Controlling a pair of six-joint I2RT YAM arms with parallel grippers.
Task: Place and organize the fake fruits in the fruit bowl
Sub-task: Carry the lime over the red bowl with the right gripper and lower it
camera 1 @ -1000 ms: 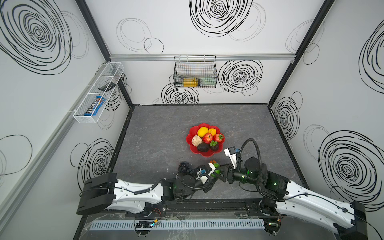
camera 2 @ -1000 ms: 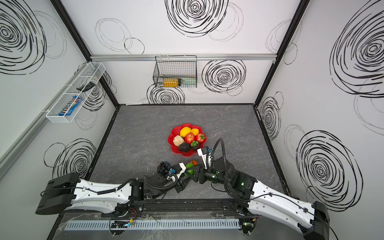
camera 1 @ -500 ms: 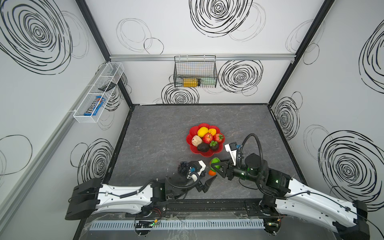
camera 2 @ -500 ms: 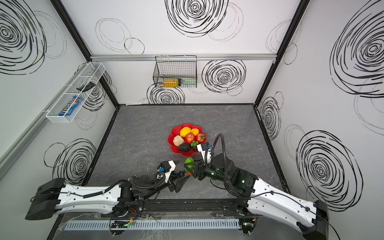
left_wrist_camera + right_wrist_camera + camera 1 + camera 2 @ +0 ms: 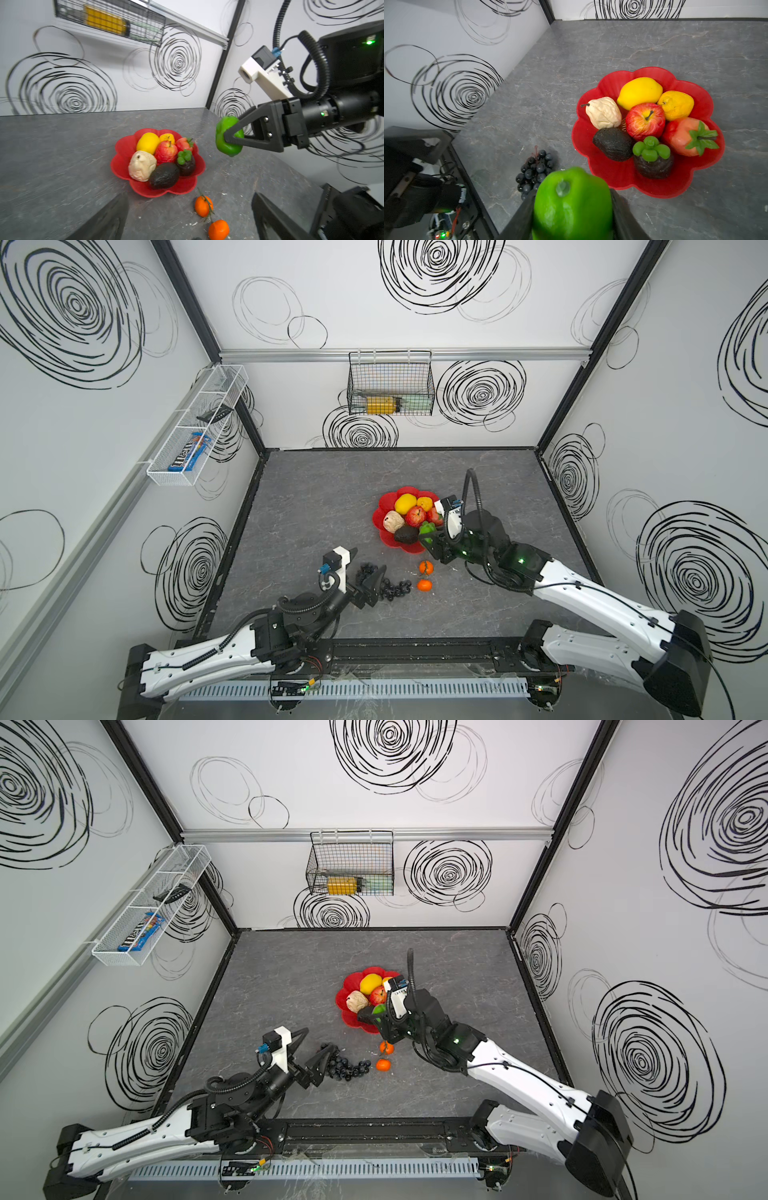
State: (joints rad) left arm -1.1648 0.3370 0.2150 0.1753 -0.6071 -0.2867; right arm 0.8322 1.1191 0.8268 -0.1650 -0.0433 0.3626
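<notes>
Open tabletop behind and left of the crowded fruit bowl; grape bunch and two oranges near its front.

Dark grey counter with pale marble veining; white walls scrawled with black spirals. The fruit bowl is glossy red and holds a bright yellow lemon, a red apple streaked yellow, a cream lumpy fruit, a black avocado and a pink-red tomato with green leaves. The black right hand holds a vivid green fruit. Just beside the black left hand: blue-black grapes, then bright oranges.
</notes>
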